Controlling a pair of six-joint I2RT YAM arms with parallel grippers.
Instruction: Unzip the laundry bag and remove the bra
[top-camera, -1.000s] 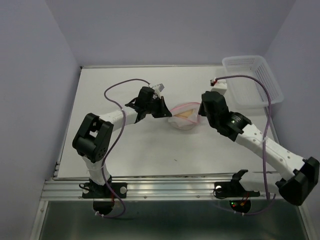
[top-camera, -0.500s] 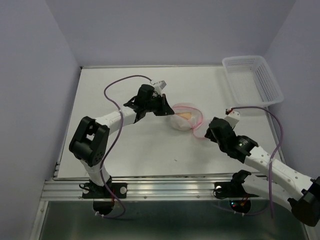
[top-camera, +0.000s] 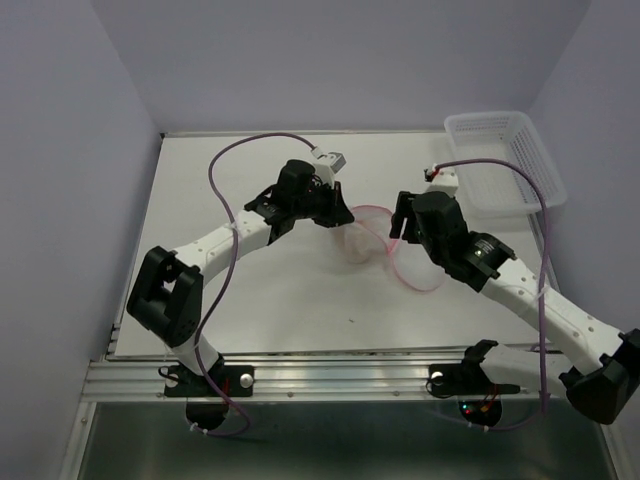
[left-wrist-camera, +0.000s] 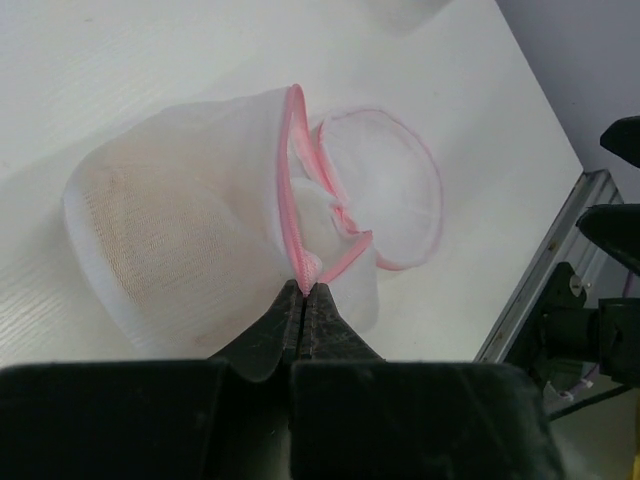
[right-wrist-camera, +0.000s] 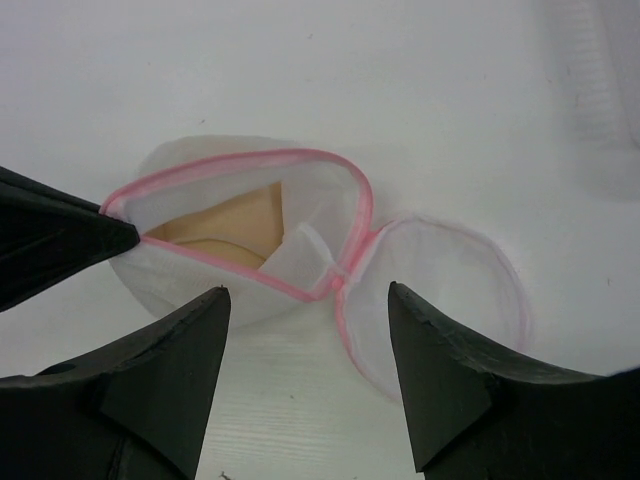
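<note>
The laundry bag (top-camera: 360, 240) lies mid-table, a white mesh pouch with a pink zipper rim. It is unzipped, and its round flap (top-camera: 415, 268) lies flat on the table beside the mouth. My left gripper (left-wrist-camera: 305, 288) is shut on the pink rim at the bag's (left-wrist-camera: 180, 250) edge and holds the mouth up. Inside the open mouth, the peach-tan bra (right-wrist-camera: 235, 225) shows in the right wrist view. My right gripper (right-wrist-camera: 307, 290) hovers just to the right of the bag's mouth, open, with nothing between its fingers. The flap (right-wrist-camera: 430, 290) lies to the right of them.
A white plastic lattice basket (top-camera: 505, 160) stands at the back right corner. Purple cables loop over both arms. The metal rail (top-camera: 350, 375) runs along the table's near edge.
My right gripper pulled away to the near right, then came back to the bag and opened. The flap now lies spread open. The left gripper kept its hold on the rim.
</note>
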